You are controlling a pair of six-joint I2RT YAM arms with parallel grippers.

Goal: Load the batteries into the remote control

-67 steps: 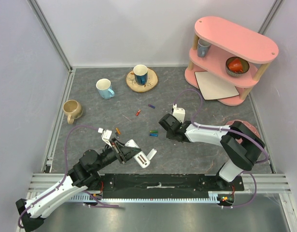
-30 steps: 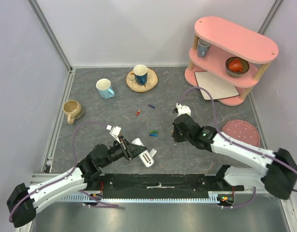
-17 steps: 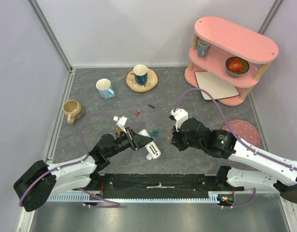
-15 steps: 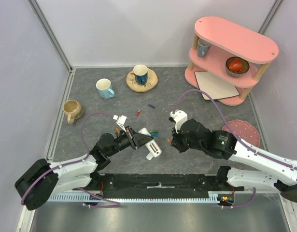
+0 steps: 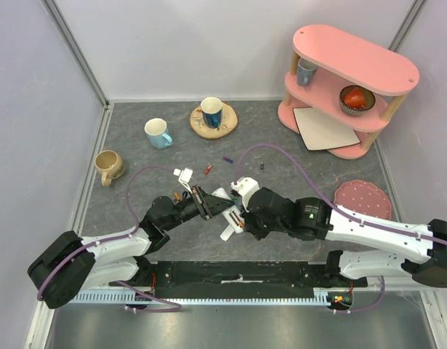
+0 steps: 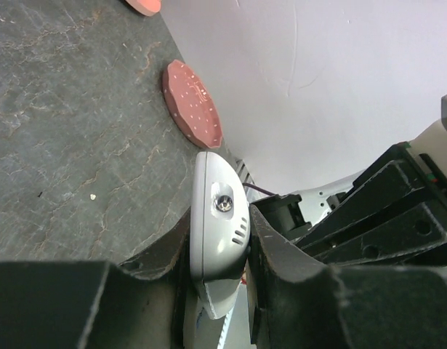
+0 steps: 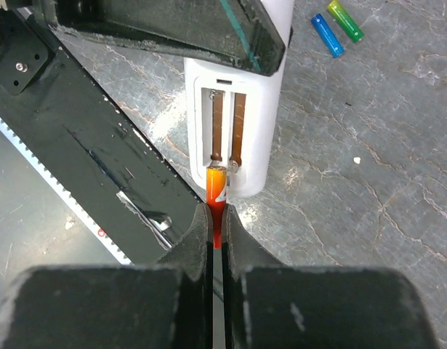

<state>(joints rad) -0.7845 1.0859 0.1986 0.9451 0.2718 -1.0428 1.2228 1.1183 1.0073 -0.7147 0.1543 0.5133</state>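
You moved the right gripper (image 7: 216,218) across to the remote control (image 7: 261,145), clamped in the left gripper (image 6: 219,254); its pinched orange battery (image 7: 216,183) stood at the end of the left slot (image 7: 217,131), so loading could start.

Left arm (image 5: 107,251), right arm (image 5: 372,229): white shells, bulky rounded black joints. Thin purple cable (image 5: 134,190) loops along each. Small white block (image 5: 184,175) at each wrist. Green mark (image 5: 308,213) on right arm. Right gripper (image 7: 216,212): matte black fingers, flat inner faces.
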